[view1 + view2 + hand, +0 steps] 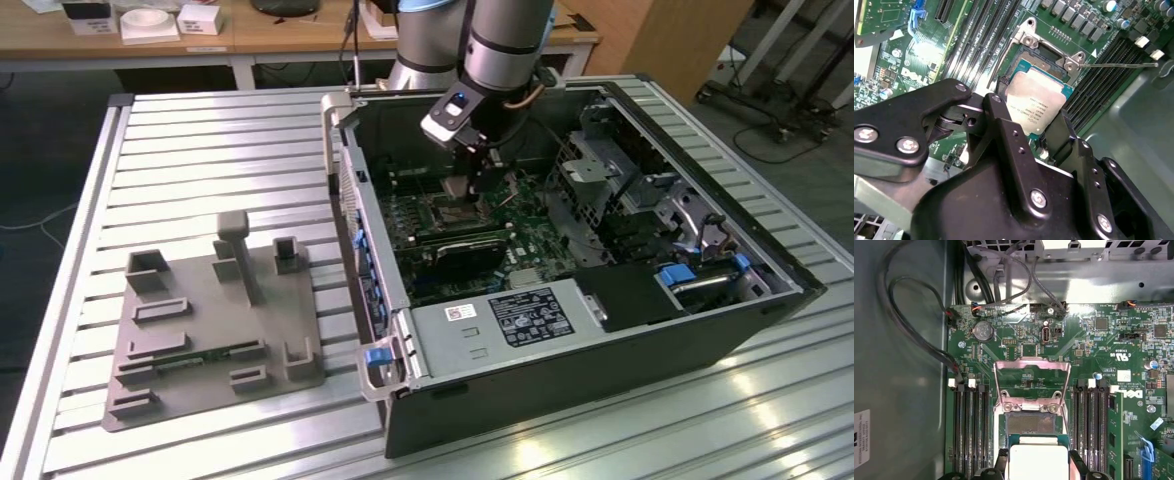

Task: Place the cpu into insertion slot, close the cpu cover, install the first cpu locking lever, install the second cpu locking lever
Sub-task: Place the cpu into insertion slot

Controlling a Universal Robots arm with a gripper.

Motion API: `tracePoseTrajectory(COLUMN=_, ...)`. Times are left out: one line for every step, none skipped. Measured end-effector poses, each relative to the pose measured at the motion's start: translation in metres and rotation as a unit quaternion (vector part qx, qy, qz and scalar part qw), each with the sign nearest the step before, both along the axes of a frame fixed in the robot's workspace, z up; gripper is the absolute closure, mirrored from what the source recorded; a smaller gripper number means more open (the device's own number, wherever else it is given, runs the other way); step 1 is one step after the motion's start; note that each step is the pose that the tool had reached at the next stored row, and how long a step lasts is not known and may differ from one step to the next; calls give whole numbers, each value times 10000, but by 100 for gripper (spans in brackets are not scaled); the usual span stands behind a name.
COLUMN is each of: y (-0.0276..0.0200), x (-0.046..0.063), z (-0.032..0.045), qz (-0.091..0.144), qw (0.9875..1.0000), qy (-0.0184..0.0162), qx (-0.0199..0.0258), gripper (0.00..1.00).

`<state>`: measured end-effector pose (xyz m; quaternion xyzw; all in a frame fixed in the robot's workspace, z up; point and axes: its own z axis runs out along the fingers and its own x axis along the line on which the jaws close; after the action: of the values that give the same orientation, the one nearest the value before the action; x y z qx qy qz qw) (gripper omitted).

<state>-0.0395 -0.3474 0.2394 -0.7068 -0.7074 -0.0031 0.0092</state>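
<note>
2 fingers [1009, 135] apparently around cpu [1036, 97]

Arm [507, 40] reaching steeply down, pincer [1029, 111] clamped on the cpu [1040, 96]

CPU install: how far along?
Done: nothing seated yet. In hand: gripper shut on the cpu, just over the socket. Left: the cpu cover stands open and a locking lever lies unlatched, so seating, cover and both levers remain.
</note>
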Motion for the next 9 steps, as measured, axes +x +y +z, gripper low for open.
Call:
tracePoseTrajectory(y=0, x=0, z=-13, qz=0, qw=10000, qy=0, qx=1, gripper=46)
tracePoseTrajectory(y=0, x=0, z=-26, qz=0, qw=10000, qy=0, qx=1, gripper=46)
tracePoseTrajectory(y=0, x=1, z=-39, qz=-1, qw=10000, qy=0, qx=1, gripper=46)
tracePoseTrajectory(y=0, x=5, z=-52, qz=0, qw=10000, qy=-1, qx=1, gripper=46)
tracePoseTrajectory(y=0, x=10, z=-65, qz=0, qw=10000, qy=0, qx=1, gripper=46)
tracePoseTrajectory(y=0, x=15, z=-80, qz=0, qw=10000, qy=0, qx=1, gripper=46)
tracePoseTrajectory(y=0, x=22, z=-98, qz=0, qw=10000, qy=0, qx=1, gripper=46)
tracePoseTrajectory(y=0, x=29, z=-116, qz=-1, qw=10000, qy=0, qx=0, gripper=46)
tracePoseTrajectory(y=0, x=33, z=-135, qz=-1, qw=10000, qy=1, qx=0, gripper=46)
